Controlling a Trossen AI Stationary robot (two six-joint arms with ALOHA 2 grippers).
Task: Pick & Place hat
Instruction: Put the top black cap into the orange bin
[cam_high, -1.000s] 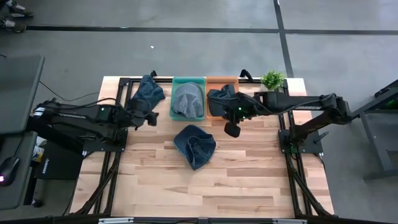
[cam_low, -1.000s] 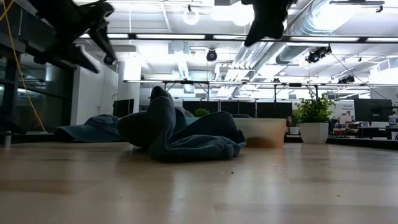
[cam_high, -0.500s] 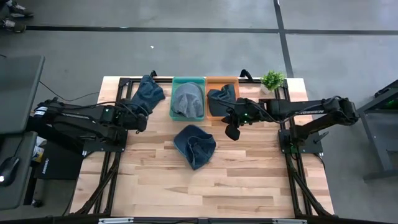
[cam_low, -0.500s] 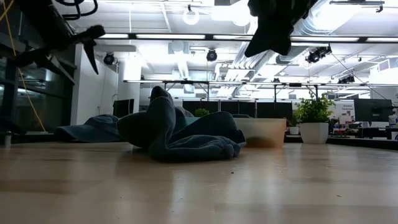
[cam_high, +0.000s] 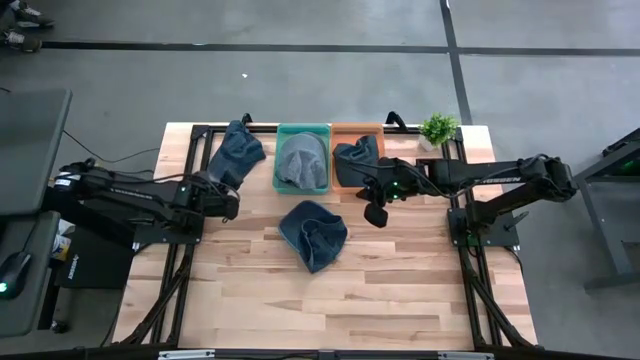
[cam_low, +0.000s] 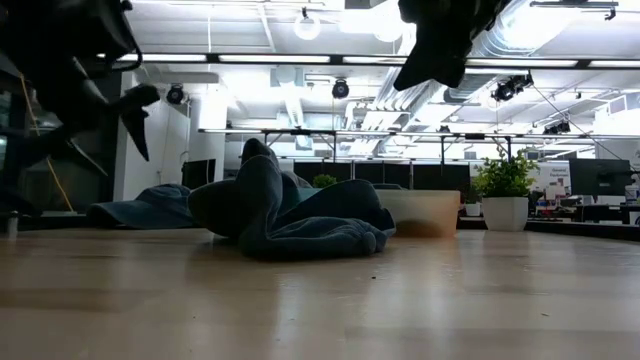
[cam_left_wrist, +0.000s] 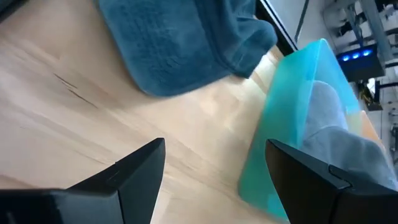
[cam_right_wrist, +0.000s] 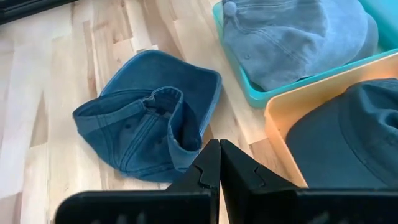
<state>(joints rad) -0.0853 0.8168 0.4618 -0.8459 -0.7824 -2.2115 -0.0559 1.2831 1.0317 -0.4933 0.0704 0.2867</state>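
Note:
A blue denim hat (cam_high: 313, 232) lies crumpled on the table's middle; it also shows in the right wrist view (cam_right_wrist: 149, 134) and the low view (cam_low: 290, 215). A second blue hat (cam_high: 238, 150) lies at the far left and shows in the left wrist view (cam_left_wrist: 180, 43). A grey hat (cam_high: 302, 160) lies in the teal bin (cam_high: 302, 128). A dark hat (cam_high: 357, 158) lies in the orange bin (cam_high: 357, 127). My left gripper (cam_high: 231, 203) is open and empty, near the second hat. My right gripper (cam_high: 377, 213) is shut and empty, right of the middle hat.
A small potted plant (cam_high: 438, 128) stands at the far right corner. The black frame rails (cam_high: 190, 160) run along the table's left and right sides. Bare wood lies on the near half of the table (cam_high: 330, 300).
My left gripper has drawn back from beside the teal bin toward the table's left and near edges and has come lower. The hats have stayed where they were.

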